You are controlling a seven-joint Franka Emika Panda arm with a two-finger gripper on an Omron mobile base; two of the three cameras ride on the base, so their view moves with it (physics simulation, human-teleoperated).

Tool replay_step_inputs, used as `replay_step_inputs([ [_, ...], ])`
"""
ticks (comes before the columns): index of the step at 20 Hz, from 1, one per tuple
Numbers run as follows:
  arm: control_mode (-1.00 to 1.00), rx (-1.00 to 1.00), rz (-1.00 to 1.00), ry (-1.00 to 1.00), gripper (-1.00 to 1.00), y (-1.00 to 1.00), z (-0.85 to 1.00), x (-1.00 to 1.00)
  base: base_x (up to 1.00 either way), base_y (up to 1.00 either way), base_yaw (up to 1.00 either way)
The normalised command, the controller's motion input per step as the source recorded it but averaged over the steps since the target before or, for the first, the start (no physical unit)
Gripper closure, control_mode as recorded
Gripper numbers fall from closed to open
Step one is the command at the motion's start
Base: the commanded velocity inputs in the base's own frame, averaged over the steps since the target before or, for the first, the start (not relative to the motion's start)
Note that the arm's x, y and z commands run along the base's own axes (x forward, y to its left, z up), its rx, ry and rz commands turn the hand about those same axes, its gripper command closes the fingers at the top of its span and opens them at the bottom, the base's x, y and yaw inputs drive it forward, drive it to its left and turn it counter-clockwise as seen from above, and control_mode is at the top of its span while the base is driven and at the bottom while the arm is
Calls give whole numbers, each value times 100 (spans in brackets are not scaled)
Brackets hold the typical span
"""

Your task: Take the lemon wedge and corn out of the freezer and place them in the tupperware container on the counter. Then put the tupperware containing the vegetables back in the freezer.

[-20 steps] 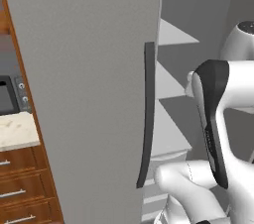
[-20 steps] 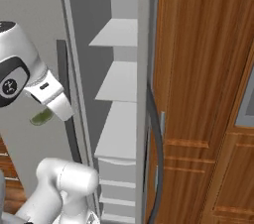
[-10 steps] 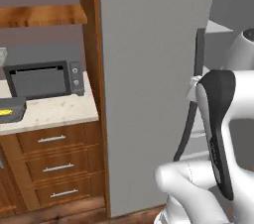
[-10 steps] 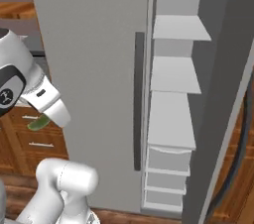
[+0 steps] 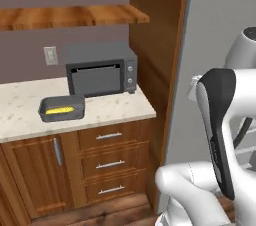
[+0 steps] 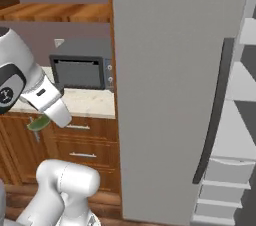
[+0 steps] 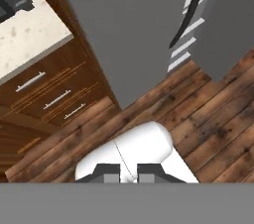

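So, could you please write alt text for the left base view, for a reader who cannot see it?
A shallow dark-grey tray holding a slim yellow cob sits on the cream speckled stone counter, in front of a dark-grey boxy toaster oven. The white robot arm rises at the right.

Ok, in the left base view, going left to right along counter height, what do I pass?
Tupperware container holding the corn → toaster oven → brown wooden panel → grey freezer door → the robot's white arm.
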Motion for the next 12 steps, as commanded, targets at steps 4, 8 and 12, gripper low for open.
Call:
replay_step_inputs([
  [4, 100, 0, 0, 0, 100, 0, 0, 0, 34, 100, -1],
  [8, 100, 0, 0, 0, 100, 0, 0, 0, 66, 100, -1],
  [12, 100, 0, 0, 0, 100, 0, 0, 0, 83, 100, -2],
])
